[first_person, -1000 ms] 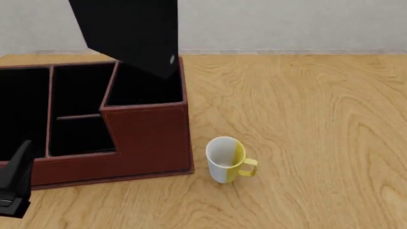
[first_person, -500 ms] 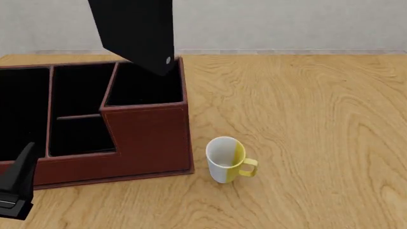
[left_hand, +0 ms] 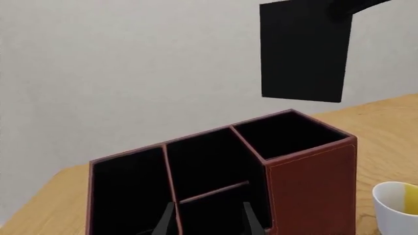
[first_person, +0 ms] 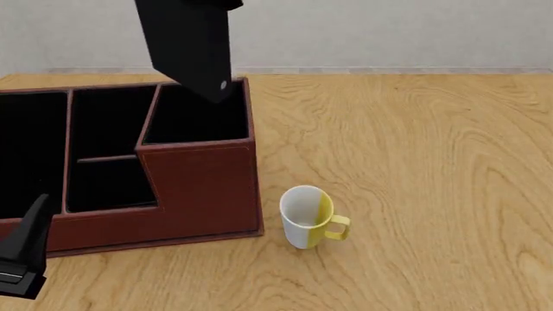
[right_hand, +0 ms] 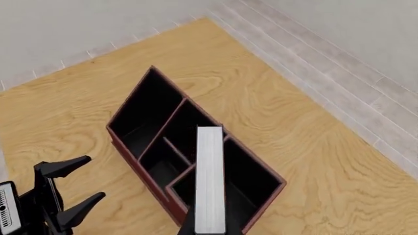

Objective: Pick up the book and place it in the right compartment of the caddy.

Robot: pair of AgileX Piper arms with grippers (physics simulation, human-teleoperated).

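- The book hangs in the air, close to upright and a little tilted, its lower corner just over the far rim of the right compartment of the caddy
- In the left wrist view the book shows as a flat black slab well above the caddy, clear of the tall compartment's mouth, with a dark arm part meeting its upper corner
- In the right wrist view the white page edge of the book runs straight out from the camera, over the caddy below; two dark tips flank the near end of the book at the picture's edge, so the right pincer looks clamped on the book, though the contact itself is mostly cut off
- The left pincer sits low near the front of the caddy's lower sections, apart from the book; its two dark fingers are spread with nothing between them
- In the front view only a dark part of the left arm shows at the lower left corner, beside the caddy's stepped front
- A white and yellow mug stands upright on the wooden counter just beside the caddy's right front corner, not touching it
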